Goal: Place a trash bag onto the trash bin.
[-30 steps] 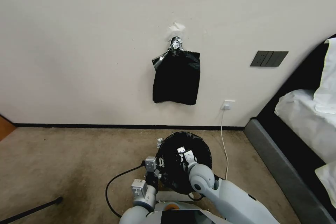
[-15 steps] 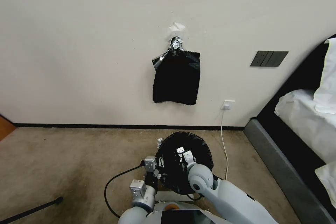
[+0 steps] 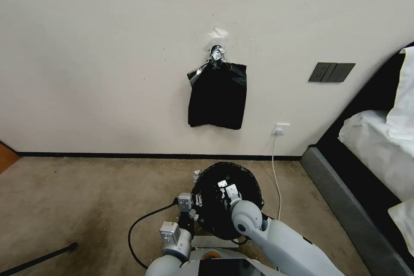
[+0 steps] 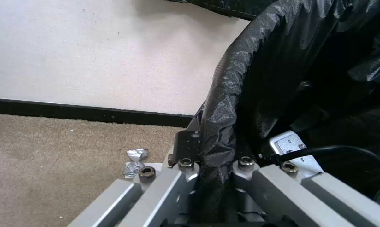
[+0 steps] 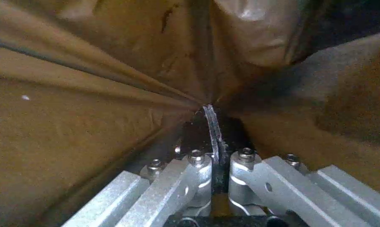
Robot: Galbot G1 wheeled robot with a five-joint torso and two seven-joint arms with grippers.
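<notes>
The trash bag (image 3: 241,181) is spread into a round, open black mouth on the carpet just ahead of me, close to the wall. My left gripper (image 3: 197,202) sits at the bag's left rim, shut on a fold of the crinkly black film (image 4: 223,104); in its wrist view the left gripper (image 4: 213,164) has the film running between its fingers. My right gripper (image 3: 224,188) reaches down inside the bag's mouth. In its own view the right gripper (image 5: 214,151) is shut on a thin edge of the film (image 5: 114,63), seen from inside. The trash bin is hidden beneath the bag.
A flat bundle of black bags (image 3: 217,95) hangs on the wall above. A white cable (image 3: 276,172) drops from a socket beside the bag. A bed (image 3: 371,159) stands to the right. A black cable (image 3: 146,222), foil scraps (image 3: 196,175) and a dark rod (image 3: 39,258) lie on the carpet.
My right arm has shifted slightly and the bag's mouth has widened a touch on its right side. The left gripper holds the same spot.
</notes>
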